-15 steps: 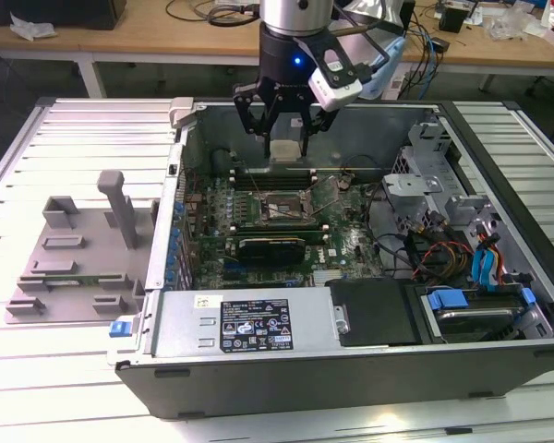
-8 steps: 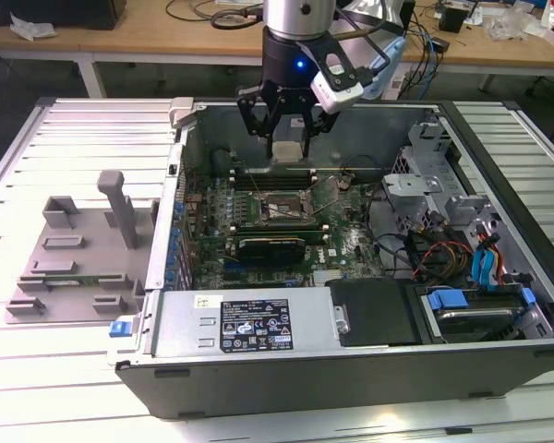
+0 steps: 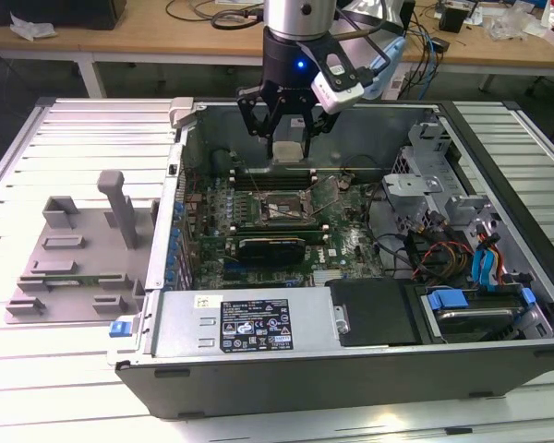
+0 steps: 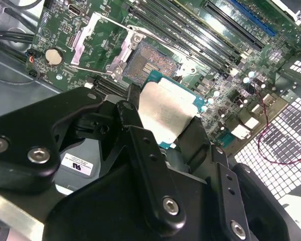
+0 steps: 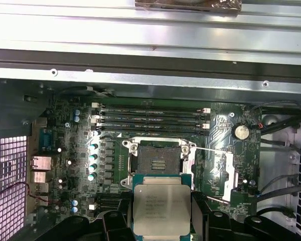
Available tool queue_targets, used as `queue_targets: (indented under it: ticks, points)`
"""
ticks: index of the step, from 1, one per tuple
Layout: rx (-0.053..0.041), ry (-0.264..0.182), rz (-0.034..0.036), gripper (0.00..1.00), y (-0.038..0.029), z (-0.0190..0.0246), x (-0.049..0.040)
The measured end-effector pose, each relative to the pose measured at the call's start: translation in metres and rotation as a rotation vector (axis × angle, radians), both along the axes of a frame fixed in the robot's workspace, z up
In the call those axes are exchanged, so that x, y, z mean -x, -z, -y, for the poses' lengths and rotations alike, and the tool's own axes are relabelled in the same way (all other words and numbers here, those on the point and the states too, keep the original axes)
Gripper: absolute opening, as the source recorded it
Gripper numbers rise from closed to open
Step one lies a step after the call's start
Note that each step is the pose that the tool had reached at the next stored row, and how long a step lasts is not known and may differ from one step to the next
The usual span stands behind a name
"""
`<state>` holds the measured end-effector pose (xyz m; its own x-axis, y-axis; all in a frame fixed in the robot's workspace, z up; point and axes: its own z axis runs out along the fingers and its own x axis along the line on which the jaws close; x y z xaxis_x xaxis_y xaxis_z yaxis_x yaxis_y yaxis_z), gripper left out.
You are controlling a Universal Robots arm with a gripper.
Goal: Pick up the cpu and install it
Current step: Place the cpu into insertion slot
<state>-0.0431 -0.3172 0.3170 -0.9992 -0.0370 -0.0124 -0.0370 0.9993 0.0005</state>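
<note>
Print on the cpu [image 5: 162, 206] and power-supply label [image 3: 257, 325] (small, dense) is unreadable.

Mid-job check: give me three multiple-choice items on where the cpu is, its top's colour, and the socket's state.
1. The cpu is: A held in the end effector, clear of the socket; B seated in the socket; C lying beside the socket.
2. Its top is: A gold; B silver-grey; C black.
3. The socket is: A closed; B open and empty; C filled.
1A, the end effector grips it in both wrist views; 2B, the metal lid shows pale grey; 3B, its bare contacts show.
</note>
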Motion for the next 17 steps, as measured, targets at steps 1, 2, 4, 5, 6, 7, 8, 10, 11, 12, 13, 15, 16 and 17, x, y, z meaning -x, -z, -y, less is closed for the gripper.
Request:
queue_targets:
  ticks: [1, 2, 4, 5, 6, 7, 8, 10, 11, 12, 13, 15, 16, 17]
  points:
    - [0.0000, 0.000, 0.0000, 0.55, 0.0000, 0.0000, 0.0000]
    - [0.0000, 0.000, 0.0000, 0.55, 0.0001, 0.0000, -0.0001]
    - [-0.0001, 0.000, 0.0001, 0.55, 0.0001, 0.0000, -0.0002]
    - [0.0000, 0.000, 0.0000, 0.55, 0.0001, 0.0000, -0.0002]
    - [0.0000, 0.000, 0.0000, 0.55, 0.0001, 0.0000, -0.0002]
    - [0.0000, 0.000, 0.0000, 0.55, 0.0001, 0.0000, -0.0002]
    - [0.0000, 0.000, 0.0000, 0.55, 0.0001, 0.0000, -0.0002]
    - [-0.0001, 0.028, 0.0000, 0.55, 0.0002, 0.0000, -0.0003]
    - [0.0000, 0.040, 0.0001, 0.55, 0.0002, 0.0000, -0.0003]
    - [0.0000, 0.050, 0.0000, 0.55, 0.0002, 0.0000, -0.0003]
    - [0.0000, 0.072, 0.0000, 0.55, 0.0003, 0.0000, -0.0003]
    - [0.0000, 0.124, 0.0000, 0.55, 0.0003, 0.0000, -0.0003]
    - [0.0000, 0.162, 0.0000, 0.55, 0.0004, 0.0000, -0.0002]
    - [0.0000, 0.182, 0.0000, 0.55, 0.0004, 0.0000, -0.0002]
